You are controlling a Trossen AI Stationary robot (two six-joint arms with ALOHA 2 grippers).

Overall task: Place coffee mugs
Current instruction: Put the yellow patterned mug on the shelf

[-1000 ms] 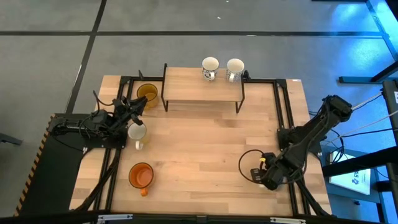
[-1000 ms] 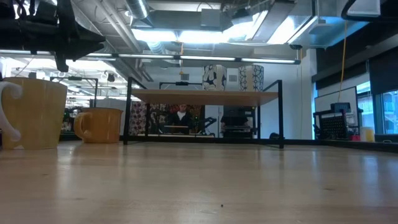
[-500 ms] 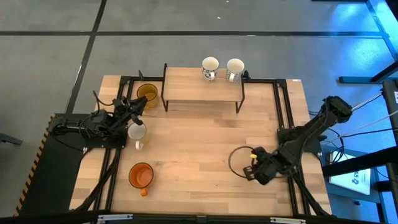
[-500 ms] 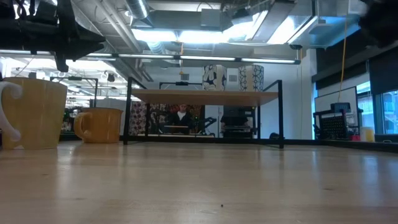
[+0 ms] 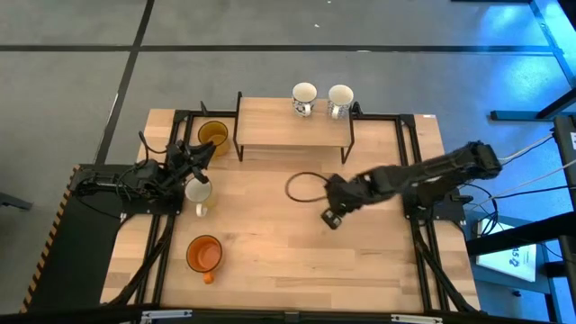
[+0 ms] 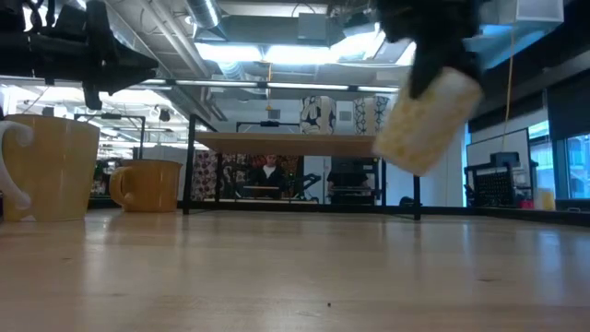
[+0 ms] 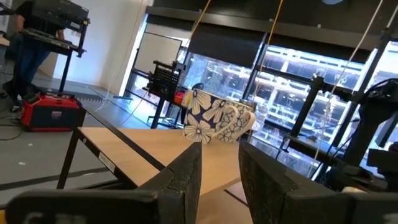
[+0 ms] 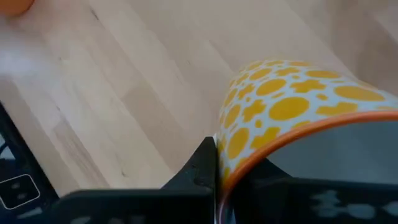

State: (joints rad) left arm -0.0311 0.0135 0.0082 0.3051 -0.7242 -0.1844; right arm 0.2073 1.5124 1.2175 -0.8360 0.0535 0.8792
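Observation:
My right gripper (image 5: 329, 195) is over the table's middle, shut on a white mug with yellow spots (image 6: 426, 120) and an orange rim. My left gripper (image 5: 194, 155) hovers open between the amber mug (image 5: 212, 135) and a yellow mug with a white handle (image 5: 196, 191), touching neither. Both stand upright on the table near its left edge, as does the orange mug (image 5: 204, 254) nearer the near edge. Two patterned white mugs (image 5: 304, 97) (image 5: 339, 99) stand on the far part of the wooden rack (image 5: 292, 126); the left wrist view shows the flowered one (image 7: 214, 118). My right gripper holds the spotted mug by its wall at the orange rim (image 8: 231, 175). One finger (image 8: 202, 167) lies on the outside of the wall; the other is inside the mug. The arm reaches in from the table's right. The mug is lifted clear and hangs tilted below the gripper (image 6: 433, 51).
The rack stands on thin black legs (image 6: 416, 171) at the table's far side, with open space beneath its top. Black frame rails (image 5: 409, 153) run along the table's left and right sides. Bare wood (image 5: 288, 243) lies between the orange mug and the right rail.
My right arm has swung from the table's near right corner toward its middle and the far side, carrying the spotted mug clear of the table; the mug now shows in the low view, tilted. My left gripper has kept its place.

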